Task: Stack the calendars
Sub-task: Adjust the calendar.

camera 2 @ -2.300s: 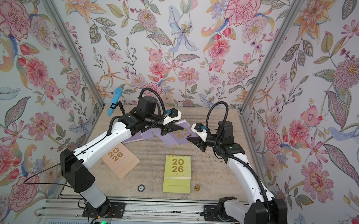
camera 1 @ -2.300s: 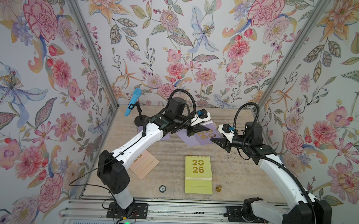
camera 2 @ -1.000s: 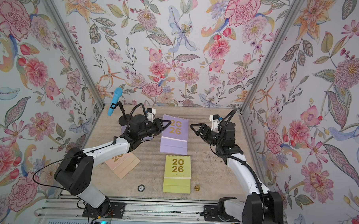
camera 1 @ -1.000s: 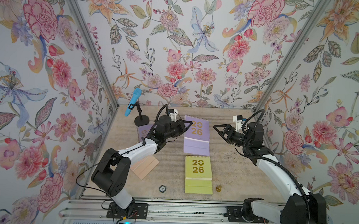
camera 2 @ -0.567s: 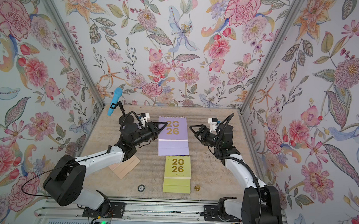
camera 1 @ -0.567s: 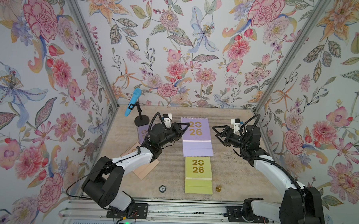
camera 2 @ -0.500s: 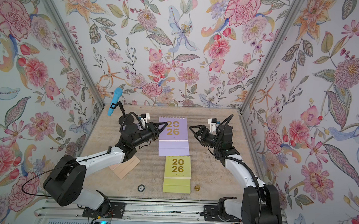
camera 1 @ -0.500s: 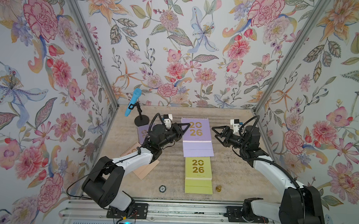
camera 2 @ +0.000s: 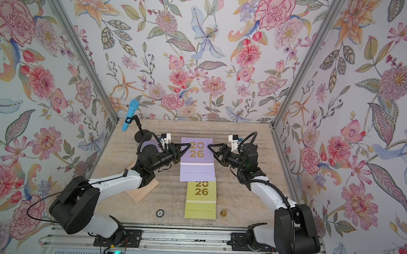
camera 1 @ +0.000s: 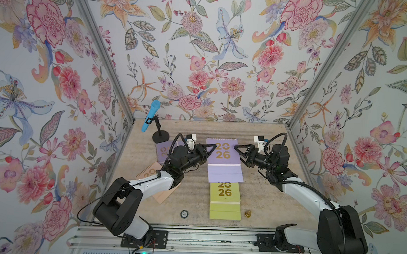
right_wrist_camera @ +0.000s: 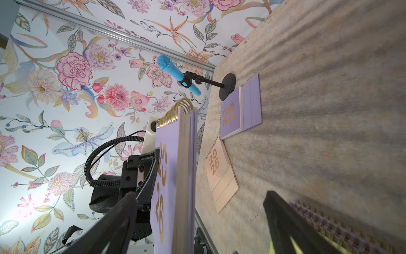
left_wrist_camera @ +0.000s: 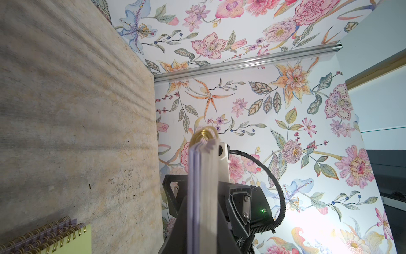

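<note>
Left arm: reaching forward and inward, elbow low; left gripper [camera 1: 212, 148] clamped on the lilac calendar [camera 1: 223, 166] by its left edge
Right arm: mirrored reach; right gripper [camera 1: 238, 152] spread wide at the right edge
Lilac calendar: lifted, upright, above the spiral end of the yellow-green calendar [camera 1: 224, 199]

gold "2026" | raised lilac calendar [camera 1: 223, 153] | yellow-green calendar [camera 1: 224, 193], its 6 o'clock | peach calendar [right_wrist_camera: 219, 173], 8 o'clock | flat lilac calendar [right_wrist_camera: 232, 114], 9 o'clock
</note>
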`<state>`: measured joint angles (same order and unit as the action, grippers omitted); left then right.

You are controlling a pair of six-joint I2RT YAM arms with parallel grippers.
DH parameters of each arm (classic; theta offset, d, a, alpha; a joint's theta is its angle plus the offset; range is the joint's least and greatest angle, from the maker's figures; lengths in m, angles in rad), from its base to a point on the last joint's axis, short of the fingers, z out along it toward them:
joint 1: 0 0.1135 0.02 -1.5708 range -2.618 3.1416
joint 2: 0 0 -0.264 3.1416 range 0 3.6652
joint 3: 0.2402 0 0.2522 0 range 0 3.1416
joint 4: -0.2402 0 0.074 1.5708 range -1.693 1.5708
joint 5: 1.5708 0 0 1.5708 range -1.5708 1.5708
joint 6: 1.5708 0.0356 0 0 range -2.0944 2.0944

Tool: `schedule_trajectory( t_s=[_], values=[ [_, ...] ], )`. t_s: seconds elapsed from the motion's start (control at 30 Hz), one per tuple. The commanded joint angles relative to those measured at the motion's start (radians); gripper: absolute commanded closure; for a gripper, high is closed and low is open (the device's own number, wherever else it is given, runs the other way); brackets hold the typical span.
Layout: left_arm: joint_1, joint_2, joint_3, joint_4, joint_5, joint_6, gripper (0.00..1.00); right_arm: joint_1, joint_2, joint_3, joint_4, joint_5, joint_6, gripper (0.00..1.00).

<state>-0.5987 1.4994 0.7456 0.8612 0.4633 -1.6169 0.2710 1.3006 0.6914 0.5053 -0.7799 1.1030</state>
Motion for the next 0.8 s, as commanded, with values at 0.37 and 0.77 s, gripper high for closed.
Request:
schedule_trajectory(
  t_s=[0.37, 0.77],
  values=[
    [-0.01, -0.005, -0.017, 0.134, 0.014, -0.051, 1.0, 0.055, 0.09, -0.001, 0.218, -0.017, 0.11, 0.3],
    [-0.011, 0.004, -0.034, 0.158, 0.026, -0.06, 1.0, 0.056, 0.087, -0.012, 0.251, -0.012, 0.124, 0.7]
  ],
)
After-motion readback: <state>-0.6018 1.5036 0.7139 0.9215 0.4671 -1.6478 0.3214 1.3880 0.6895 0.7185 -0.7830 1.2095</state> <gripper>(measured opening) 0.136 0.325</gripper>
